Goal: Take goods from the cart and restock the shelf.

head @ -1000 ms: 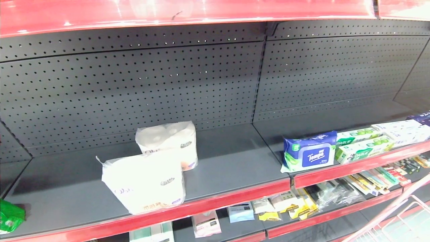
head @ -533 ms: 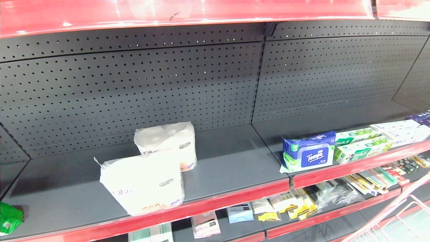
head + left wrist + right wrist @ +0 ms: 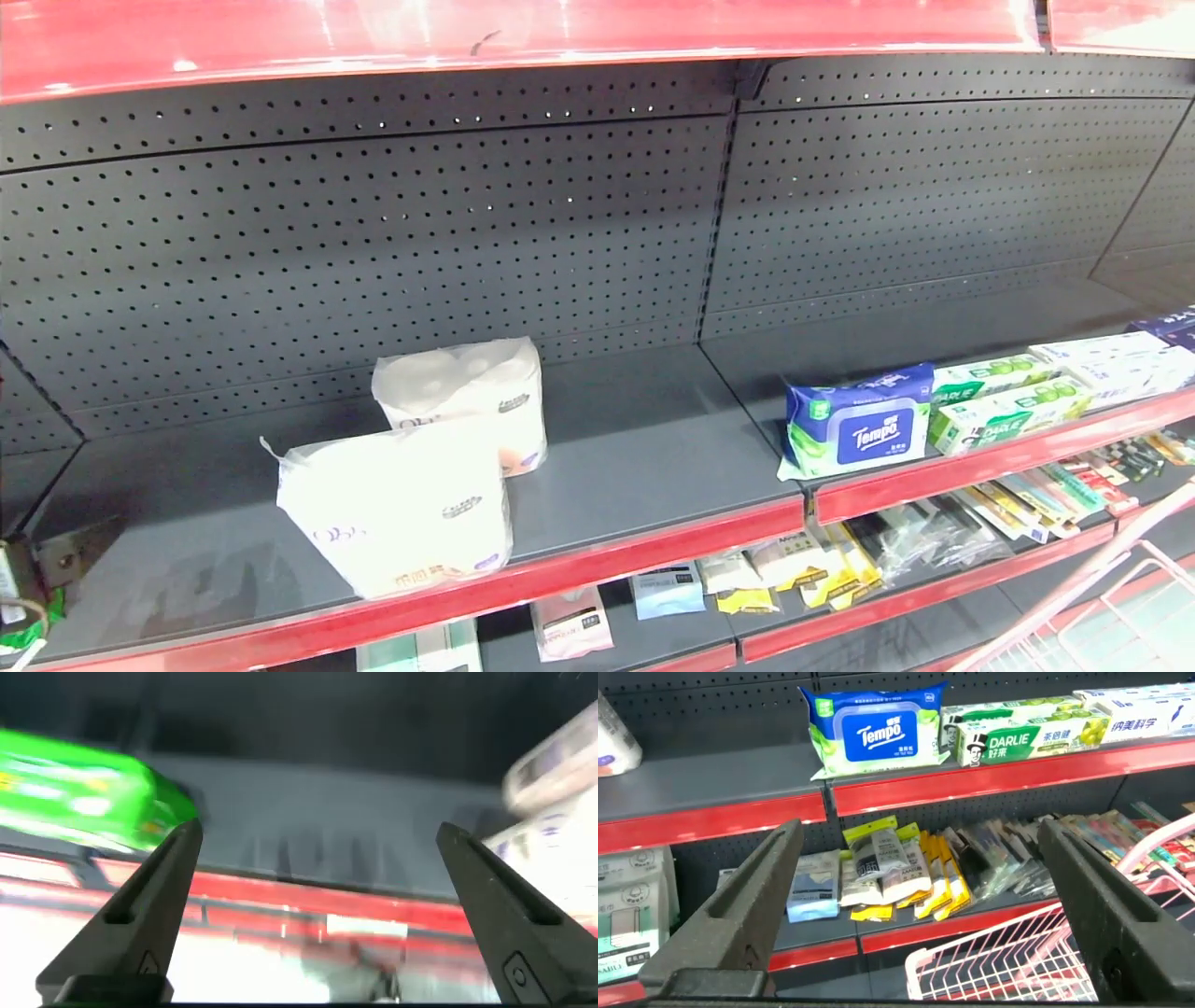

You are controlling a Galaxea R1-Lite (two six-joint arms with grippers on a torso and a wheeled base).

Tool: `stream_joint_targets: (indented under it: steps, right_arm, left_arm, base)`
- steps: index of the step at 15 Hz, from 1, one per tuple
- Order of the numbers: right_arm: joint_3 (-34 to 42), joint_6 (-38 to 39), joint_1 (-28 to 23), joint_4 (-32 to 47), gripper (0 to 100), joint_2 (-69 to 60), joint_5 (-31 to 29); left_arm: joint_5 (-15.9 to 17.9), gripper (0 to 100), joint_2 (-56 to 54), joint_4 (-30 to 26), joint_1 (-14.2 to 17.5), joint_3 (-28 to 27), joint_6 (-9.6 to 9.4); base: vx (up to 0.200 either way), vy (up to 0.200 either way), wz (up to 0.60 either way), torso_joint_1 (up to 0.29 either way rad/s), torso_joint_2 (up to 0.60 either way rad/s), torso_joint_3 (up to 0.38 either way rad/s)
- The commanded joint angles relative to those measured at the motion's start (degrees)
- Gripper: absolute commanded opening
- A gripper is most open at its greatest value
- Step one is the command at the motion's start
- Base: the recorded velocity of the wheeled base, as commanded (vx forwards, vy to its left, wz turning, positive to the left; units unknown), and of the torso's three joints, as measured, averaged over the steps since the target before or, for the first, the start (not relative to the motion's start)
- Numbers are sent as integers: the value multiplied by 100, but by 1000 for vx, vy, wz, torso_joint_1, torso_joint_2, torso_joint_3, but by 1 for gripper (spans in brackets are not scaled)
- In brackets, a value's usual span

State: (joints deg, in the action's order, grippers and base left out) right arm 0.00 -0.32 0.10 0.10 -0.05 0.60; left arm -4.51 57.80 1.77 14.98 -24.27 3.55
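A wide stretch of dark shelf [image 3: 653,439] is seen between roll packs [image 3: 401,509] (left) and wipes [image 3: 859,420]. The left gripper [image 3: 318,840] is spread near a green packet [image 3: 84,789], the right gripper [image 3: 920,831] is spread near the cart [image 3: 1008,961].

A blue wipes pack [image 3: 859,422] at the shelf's [image 3: 653,448] front edge is carrying large white lettering on its label. The green-and-white boxes [image 3: 1013,413] just beside it are showing white block letters. The white paper packs [image 3: 401,509] are bearing print too small to read.
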Motion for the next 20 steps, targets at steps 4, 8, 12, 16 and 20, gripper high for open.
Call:
stream_joint_targets:
  steps: [4, 8, 12, 16, 20]
  right_arm:
    - [0, -3, -1, -1, 100, 5, 2]
    - [0, -3, 8, -1, 100, 5, 2]
    - [0, 5, -1, -1, 100, 5, 2]
    - [0, 5, -1, -1, 100, 5, 2]
    - [0, 5, 8, -1, 100, 5, 2]
  left_arm:
    - [47, 100, 1876, 438, -496, 54, -47]
    - [38, 100, 2632, 860, -646, 63, -56]
    - [82, 100, 3036, 1238, -813, 107, -30]
    - [161, 100, 3176, 1238, -1155, 107, -30]
    - [266, 100, 3361, 1265, -1173, 63, -21]
  base:
    - [0, 0, 0, 0, 0, 0]
    - [0, 0, 0, 0, 0, 0]
    - [0, 0, 0, 0, 0, 0]
    - [0, 0, 0, 0, 0, 0]
    - [0, 0, 0, 0, 0, 0]
